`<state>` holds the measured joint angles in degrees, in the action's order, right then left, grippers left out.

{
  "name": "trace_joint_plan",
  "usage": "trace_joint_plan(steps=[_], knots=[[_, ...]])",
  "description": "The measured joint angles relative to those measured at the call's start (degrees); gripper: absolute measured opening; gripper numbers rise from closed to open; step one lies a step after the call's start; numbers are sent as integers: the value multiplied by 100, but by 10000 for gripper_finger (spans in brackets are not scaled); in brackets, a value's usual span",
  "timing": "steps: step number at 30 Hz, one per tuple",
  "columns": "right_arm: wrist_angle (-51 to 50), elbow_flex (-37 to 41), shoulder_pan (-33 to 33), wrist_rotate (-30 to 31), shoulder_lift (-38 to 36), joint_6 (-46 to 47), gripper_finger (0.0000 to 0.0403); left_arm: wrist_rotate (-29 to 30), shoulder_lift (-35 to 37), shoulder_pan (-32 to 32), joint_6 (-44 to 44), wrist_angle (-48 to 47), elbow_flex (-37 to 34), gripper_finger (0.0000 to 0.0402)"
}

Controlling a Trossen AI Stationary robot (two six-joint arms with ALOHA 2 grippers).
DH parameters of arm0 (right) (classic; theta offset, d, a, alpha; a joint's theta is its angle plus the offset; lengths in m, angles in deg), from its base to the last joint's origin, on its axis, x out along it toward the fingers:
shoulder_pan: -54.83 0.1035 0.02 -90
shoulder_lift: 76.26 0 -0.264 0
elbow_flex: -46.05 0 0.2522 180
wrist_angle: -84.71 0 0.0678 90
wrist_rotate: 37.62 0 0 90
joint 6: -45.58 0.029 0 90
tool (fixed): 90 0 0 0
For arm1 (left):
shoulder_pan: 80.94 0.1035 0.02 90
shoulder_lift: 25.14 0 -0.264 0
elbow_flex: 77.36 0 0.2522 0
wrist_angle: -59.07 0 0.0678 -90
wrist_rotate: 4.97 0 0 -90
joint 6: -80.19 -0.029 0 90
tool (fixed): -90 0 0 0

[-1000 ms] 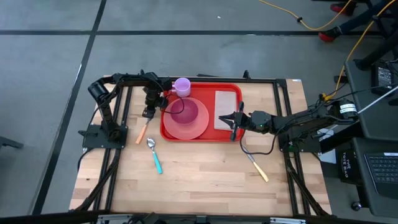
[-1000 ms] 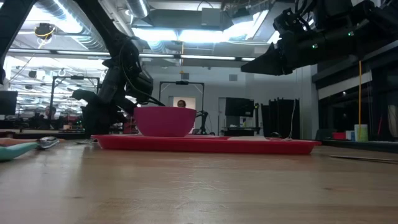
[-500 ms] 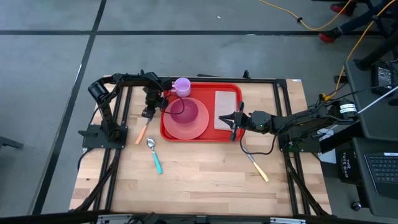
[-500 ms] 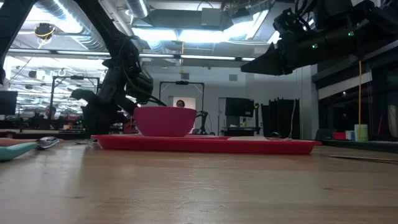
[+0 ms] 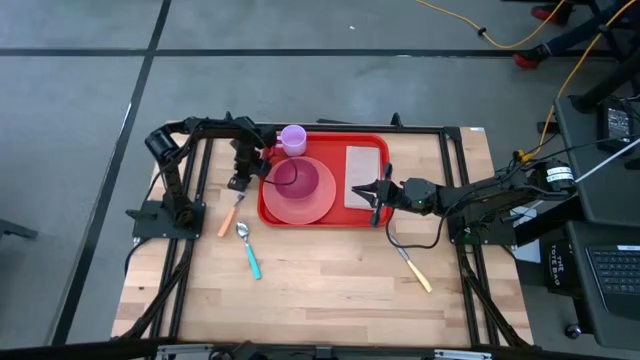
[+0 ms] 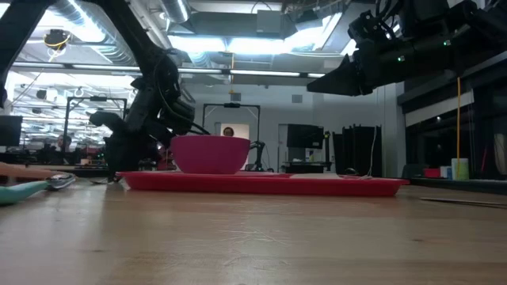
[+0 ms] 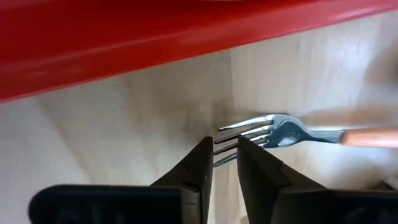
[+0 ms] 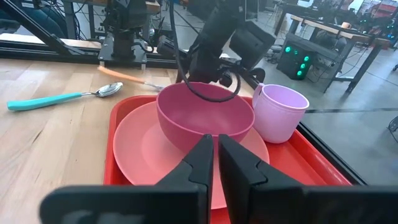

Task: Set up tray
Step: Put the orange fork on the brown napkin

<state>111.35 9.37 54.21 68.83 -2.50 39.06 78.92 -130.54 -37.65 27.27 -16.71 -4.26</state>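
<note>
Between the nearly closed fingers of the left gripper (image 7: pixel 225 163), beside the tray (image 7: pixel 124 37), lie the fork (image 7: pixel 292 132) tines; the right gripper (image 8: pixel 216 155) is shut, empty.

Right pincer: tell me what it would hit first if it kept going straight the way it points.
Probably the pink bowl on the pink plate in the tray. The right pincer is shut and aimed at the bowl's near wall, though depth is hard to judge.

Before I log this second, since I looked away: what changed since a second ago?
The left gripper narrowed its fingers around the tines of the orange-handled fork beside the tray; the fork looks barely shifted. The right gripper, bowl, plate, cup and spoon stayed put.
</note>
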Motion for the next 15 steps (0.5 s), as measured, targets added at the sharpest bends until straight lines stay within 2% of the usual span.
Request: trace_joint_plan(steps=[5, 10, 15], knots=[[-2, 0, 0, 0, 0, 0, 30, -11, -162, 2, -627, -168, 15, 39], [-2, 2, -1, -2, 0, 0, 30, 10, -147, -7, -686, -527, 206, 9], [0, 2, -2, 0, 0, 0, 30, 57, -145, 0, -631, -718, 383, 4]])
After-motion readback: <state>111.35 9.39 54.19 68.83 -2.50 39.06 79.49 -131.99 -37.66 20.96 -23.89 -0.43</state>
